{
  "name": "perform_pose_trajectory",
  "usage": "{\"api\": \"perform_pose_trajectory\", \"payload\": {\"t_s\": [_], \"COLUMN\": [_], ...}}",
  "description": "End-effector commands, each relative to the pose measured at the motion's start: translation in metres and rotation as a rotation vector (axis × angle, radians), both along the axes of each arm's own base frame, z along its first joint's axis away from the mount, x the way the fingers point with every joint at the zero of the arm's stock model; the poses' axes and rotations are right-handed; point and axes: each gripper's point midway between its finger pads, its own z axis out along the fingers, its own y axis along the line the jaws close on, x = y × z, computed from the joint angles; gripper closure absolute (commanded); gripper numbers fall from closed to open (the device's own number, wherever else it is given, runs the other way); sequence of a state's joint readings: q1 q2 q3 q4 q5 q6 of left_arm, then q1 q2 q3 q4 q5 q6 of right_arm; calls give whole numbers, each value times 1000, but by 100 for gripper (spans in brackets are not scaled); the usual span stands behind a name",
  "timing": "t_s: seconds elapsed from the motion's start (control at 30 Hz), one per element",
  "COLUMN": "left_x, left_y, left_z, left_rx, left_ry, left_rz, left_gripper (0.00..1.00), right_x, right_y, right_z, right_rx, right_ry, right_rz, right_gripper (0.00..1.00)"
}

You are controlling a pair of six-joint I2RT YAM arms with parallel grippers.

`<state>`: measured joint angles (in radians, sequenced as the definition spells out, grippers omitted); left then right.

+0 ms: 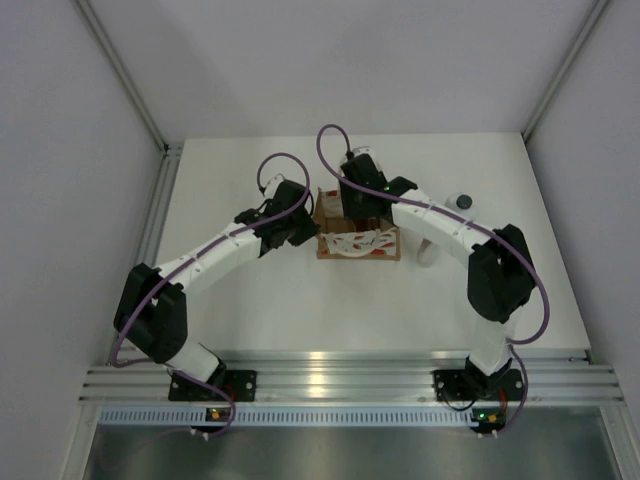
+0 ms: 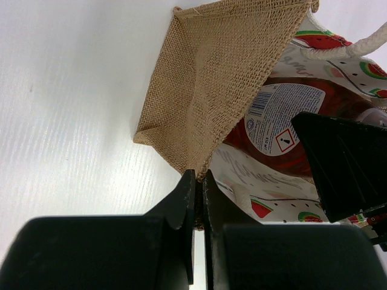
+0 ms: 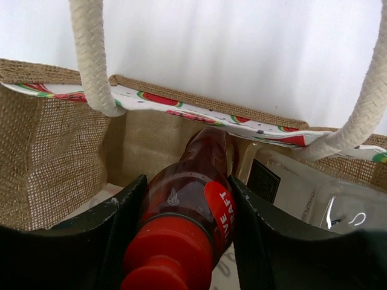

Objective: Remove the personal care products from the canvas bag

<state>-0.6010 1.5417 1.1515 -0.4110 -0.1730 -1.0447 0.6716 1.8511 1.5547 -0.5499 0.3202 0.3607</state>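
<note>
A: What is nearest in the right wrist view?

B: The right gripper [image 3: 186, 187], its fingers pressed on both sides of the red bottle [image 3: 175, 211]; the bottle sits inside the canvas bag [image 3: 54, 157], red cap toward the camera; a clear glossy thing [image 3: 341, 205] is beside it in the bag, I cannot tell what; beyond them are the rope handles [image 3: 91, 60].

A: And the other views?

B: The left wrist view shows the left gripper [image 2: 196, 181] closed, pinching the bag's burlap edge; farther in, the bottle's white label [image 2: 281, 115]; only the top view shows a white bottle [image 1: 460, 202] with dark cap, out on the table [image 1: 300, 310], right of the bag.
</note>
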Motion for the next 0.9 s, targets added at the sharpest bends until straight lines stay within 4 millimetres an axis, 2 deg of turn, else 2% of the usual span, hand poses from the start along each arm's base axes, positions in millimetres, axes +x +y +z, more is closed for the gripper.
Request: {"api": "perform_pose_trajectory", "payload": {"t_s": [0.0, 0.33, 0.6, 0.87], "left_x": [0, 1, 1, 0], "left_y": [17, 16, 17, 18], "left_z": [1, 1, 1, -1], "left_rx": [54, 54, 55, 57], "left_ry": [-14, -14, -14, -12], "left_rz": [30, 34, 38, 44], "left_gripper": [100, 100, 100, 100], "right_x": [13, 6, 1, -10], "right_y": [5, 5, 4, 2], "right_z": [51, 93, 113, 145], "right_rx": [89, 154, 196, 244], "right_ry": [-141, -222, -249, -276], "right_rz": [31, 61, 62, 82], "right_gripper": [100, 100, 100, 100]}}
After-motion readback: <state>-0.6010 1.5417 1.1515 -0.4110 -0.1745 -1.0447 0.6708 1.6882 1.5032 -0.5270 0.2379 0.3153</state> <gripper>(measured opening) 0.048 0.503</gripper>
